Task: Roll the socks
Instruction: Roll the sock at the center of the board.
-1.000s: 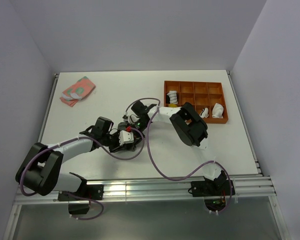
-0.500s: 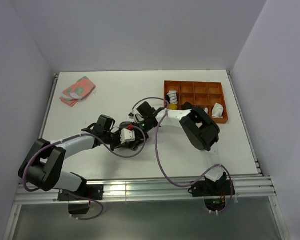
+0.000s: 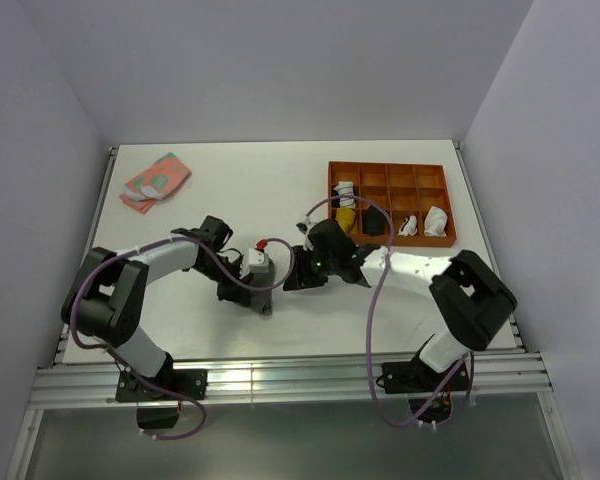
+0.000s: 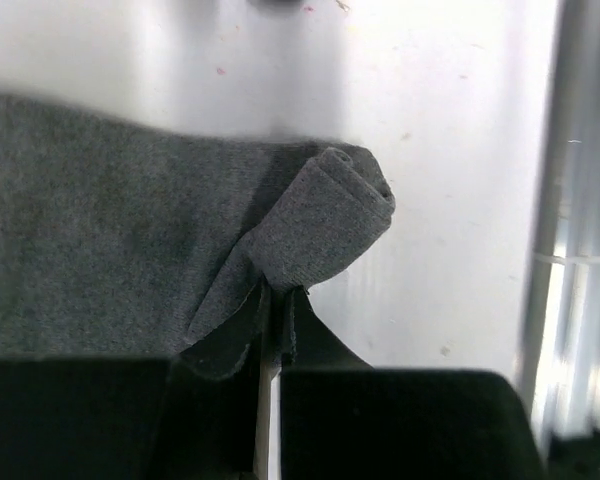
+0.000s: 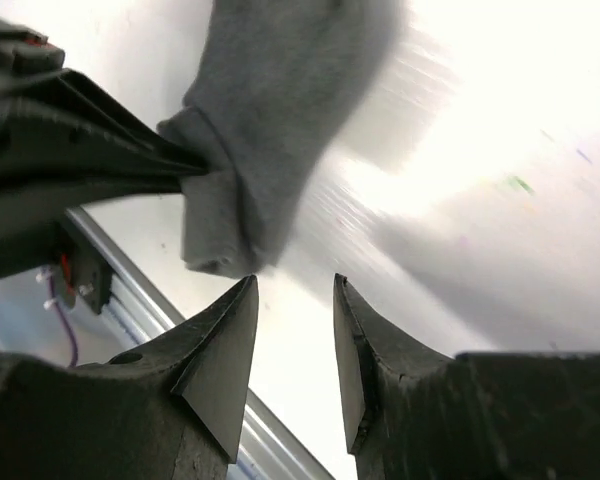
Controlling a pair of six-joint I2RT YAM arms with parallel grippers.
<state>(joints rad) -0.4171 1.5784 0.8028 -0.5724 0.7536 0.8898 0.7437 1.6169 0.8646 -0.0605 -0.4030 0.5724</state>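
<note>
One of the socks, the plain grey one (image 4: 100,230), lies flat on the white table with one end folded into a thick lip (image 4: 335,215). My left gripper (image 4: 270,300) is shut on that lip. The right wrist view shows the same grey sock (image 5: 280,90) with the left fingers (image 5: 130,165) pinching its end. Just short of the sock, my right gripper (image 5: 295,285) stands open with nothing between its fingers. A white roll with black stripes (image 3: 345,189) sits in the orange tray (image 3: 390,166). In the top view the two grippers stand apart mid-table, and the grey sock shows between them.
The tray at the back right also holds a yellow bundle (image 3: 347,212), a black bundle (image 3: 375,220) and white rolls (image 3: 435,220). A pink and green cloth (image 3: 155,180) lies at the back left. A metal rail (image 3: 280,375) runs along the near edge.
My left gripper has shut on the grey sock's folded end. My right gripper has opened and let go, and the right arm has swung out to the right.
</note>
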